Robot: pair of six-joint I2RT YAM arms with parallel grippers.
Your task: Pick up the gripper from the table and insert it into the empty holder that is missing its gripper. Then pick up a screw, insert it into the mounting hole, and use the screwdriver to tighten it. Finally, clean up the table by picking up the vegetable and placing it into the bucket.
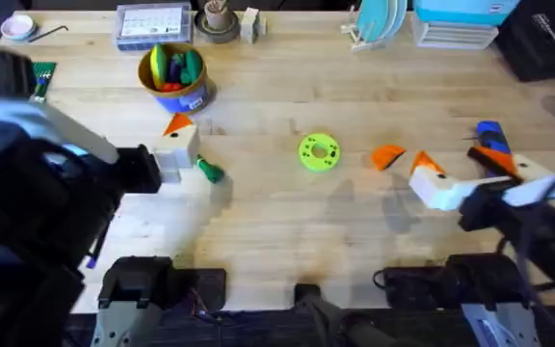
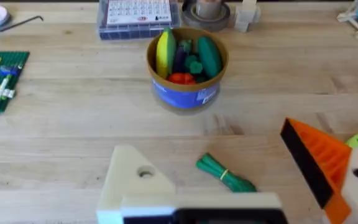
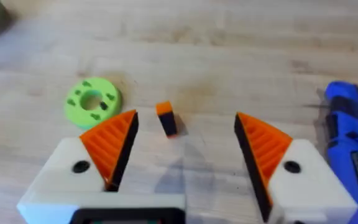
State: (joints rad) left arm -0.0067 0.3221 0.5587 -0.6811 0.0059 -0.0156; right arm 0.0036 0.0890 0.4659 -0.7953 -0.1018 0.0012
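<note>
The loose orange gripper (image 1: 387, 156) lies on the table (image 1: 277, 222), ahead of my open right gripper (image 3: 185, 124) and between its two orange fingers as seen from the right wrist. My left gripper (image 1: 181, 142) stands open: one side is the bare white holder (image 2: 135, 180), the other carries an orange finger (image 2: 319, 158). The dark green vegetable (image 2: 225, 175) lies on the wood just in front of it. Beyond stands the bucket (image 2: 188, 93), holding toy vegetables. The blue screwdriver (image 3: 350, 143) lies beside my right gripper. No screw can be made out.
A lime green disc (image 1: 318, 151) with holes sits mid-table. Along the far edge are a calendar box (image 1: 152, 24), a brown cup (image 1: 217, 19) and a dish rack (image 1: 379, 24). A green brick plate (image 2: 2, 81) lies far left.
</note>
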